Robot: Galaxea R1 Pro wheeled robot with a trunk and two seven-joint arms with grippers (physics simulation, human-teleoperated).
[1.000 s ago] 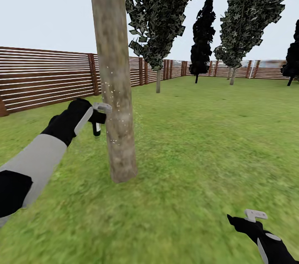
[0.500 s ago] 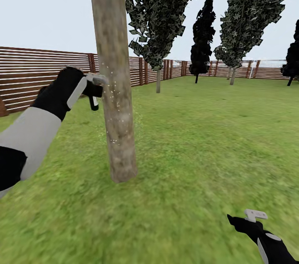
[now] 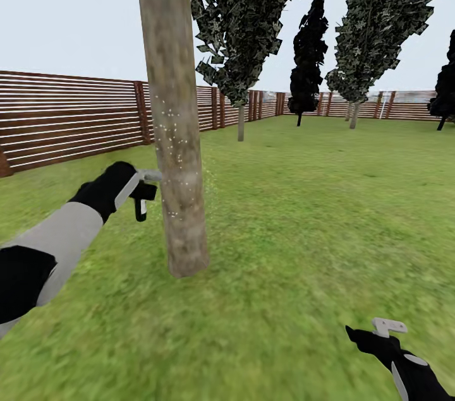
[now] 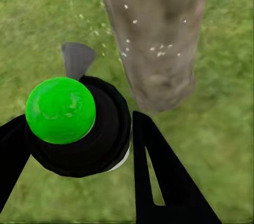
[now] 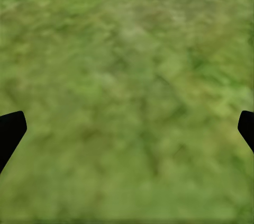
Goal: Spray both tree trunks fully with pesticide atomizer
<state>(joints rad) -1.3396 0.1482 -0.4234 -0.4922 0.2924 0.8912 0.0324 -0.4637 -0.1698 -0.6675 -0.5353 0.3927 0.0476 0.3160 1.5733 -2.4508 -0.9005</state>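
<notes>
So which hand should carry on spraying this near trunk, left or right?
Left. The left hand holds the pesticide atomizer with its spray head right beside the tree trunk, where white droplets already speckle the bark. The right hand is low over the grass, open and away from the trunk.

Green lawn [image 3: 303, 211]; brown slat fence [image 3: 69, 117]; pale overcast sky [image 3: 63, 16].
</notes>
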